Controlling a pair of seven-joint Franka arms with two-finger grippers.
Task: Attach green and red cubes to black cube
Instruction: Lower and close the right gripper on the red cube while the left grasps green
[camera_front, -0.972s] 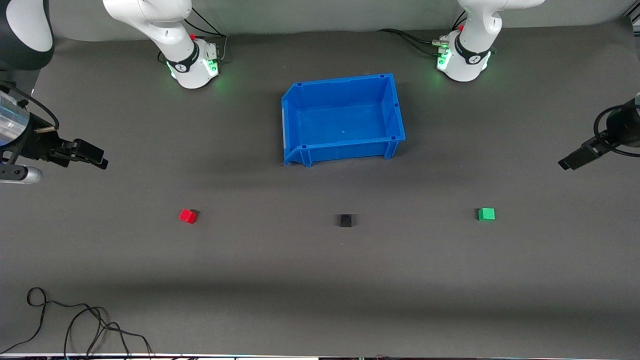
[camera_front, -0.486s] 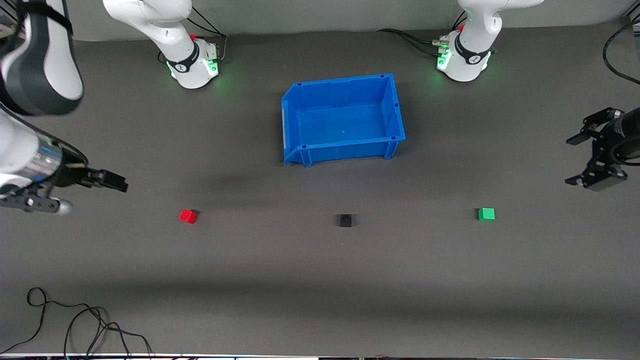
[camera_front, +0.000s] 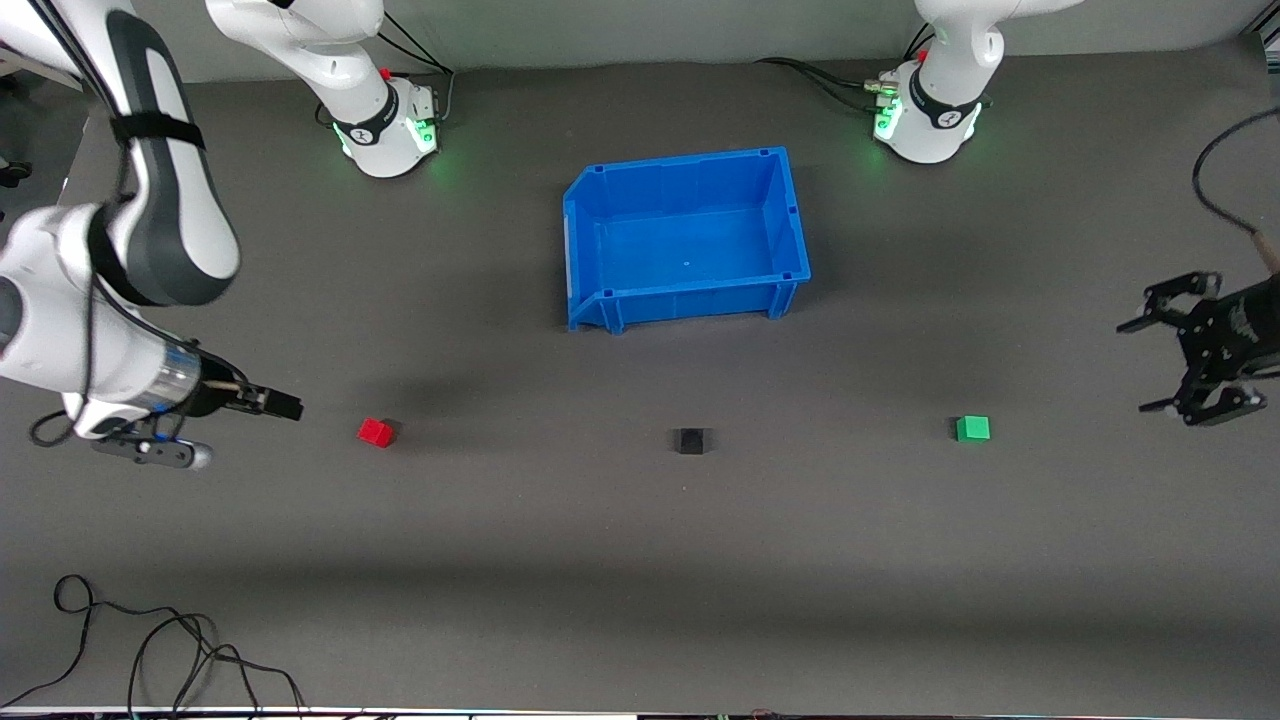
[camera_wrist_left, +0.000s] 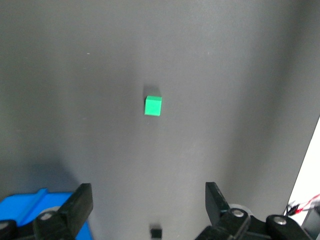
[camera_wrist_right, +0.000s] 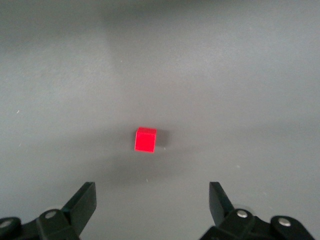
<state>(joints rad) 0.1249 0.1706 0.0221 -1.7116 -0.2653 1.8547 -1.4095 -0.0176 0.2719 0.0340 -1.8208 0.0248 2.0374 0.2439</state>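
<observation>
On the dark worktop the red cube, black cube and green cube lie well apart in a row, the black one between the other two and all three nearer the front camera than the blue bin. The right end effector hangs empty near the red cube at the right arm's end, its fingers spread wide. The left end effector is over the worktop near the green cube at the left arm's end, also wide open and holding nothing.
</observation>
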